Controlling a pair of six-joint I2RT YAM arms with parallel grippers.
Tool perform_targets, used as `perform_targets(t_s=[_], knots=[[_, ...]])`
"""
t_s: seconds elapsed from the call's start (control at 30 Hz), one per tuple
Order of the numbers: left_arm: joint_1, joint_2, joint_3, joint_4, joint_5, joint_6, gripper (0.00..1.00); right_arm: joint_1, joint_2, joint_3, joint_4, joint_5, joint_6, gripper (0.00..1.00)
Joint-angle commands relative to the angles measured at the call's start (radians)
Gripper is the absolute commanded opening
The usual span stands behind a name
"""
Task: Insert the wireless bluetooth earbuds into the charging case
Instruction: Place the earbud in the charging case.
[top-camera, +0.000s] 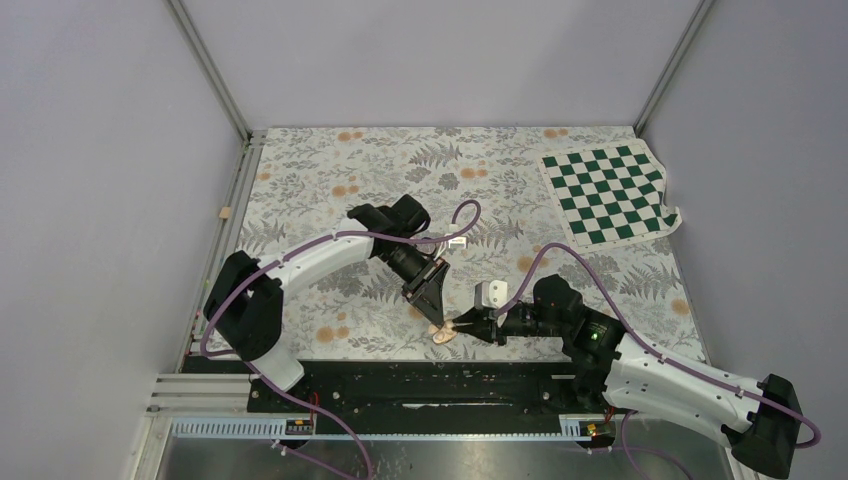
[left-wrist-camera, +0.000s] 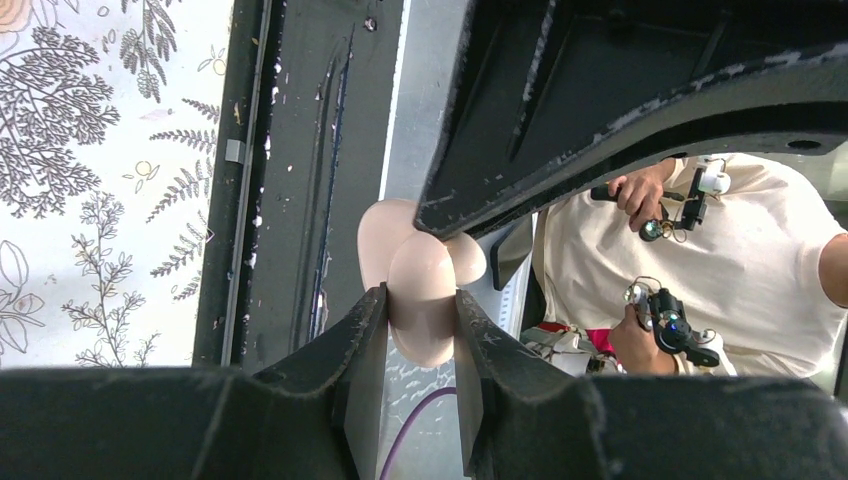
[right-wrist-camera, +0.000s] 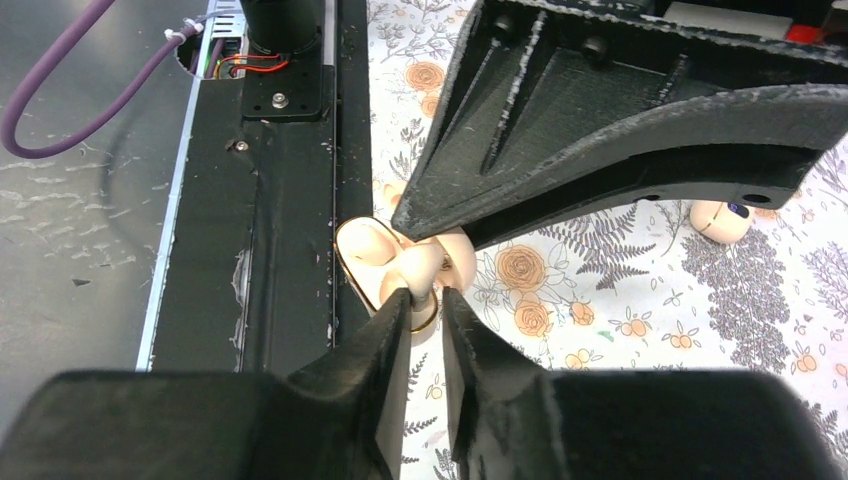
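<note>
Plain pale grey walls (top-camera: 430, 60) on three sides, with silver aluminium posts (top-camera: 212, 75) running up the far corners. The bench (top-camera: 300, 190) is covered in a floral print, grey ferns and orange blooms. Way out past the right tool (top-camera: 460, 324), in the far right corner, there's a green-and-white checkered mat (top-camera: 608, 195). Along the near side runs a black rail (top-camera: 420, 385), then scuffed bare metal (top-camera: 450, 460). Light's soft and even.

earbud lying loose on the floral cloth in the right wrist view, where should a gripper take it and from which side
Pinch the loose earbud across its rounded body, coming straight down from above. It lies alone on the flat cloth, so both sides look open for fingers. No stem can be made out in this view, so the body is probably the safest hold.
</note>
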Motion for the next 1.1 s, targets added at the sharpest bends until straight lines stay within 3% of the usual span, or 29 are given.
perform_targets(t_s=[0.0,0.27,0.53,0.93,1.07], knots=[[-0.014,0.005,0.024,-0.024,0.097,0.021,0.00,0.002,-0.003,-0.002,0.012,0.068,-0.010,0.29],[-0.013,0.009,0.024,-0.024,0.093,0.021,0.00,0.002,-0.002,-0.003,0.022,0.066,-0.001,0.36],[-0.009,0.011,0.031,-0.024,0.087,0.018,0.00,0.002,-0.033,-0.006,0.018,0.085,0.004,0.56],[0.011,0.008,0.040,-0.027,0.079,0.016,0.00,0.003,-0.096,0.011,-0.022,0.072,0.037,0.61],[0.022,0.005,0.042,-0.019,0.074,0.006,0.00,0.002,-0.112,0.025,0.026,0.105,0.166,0.57]])
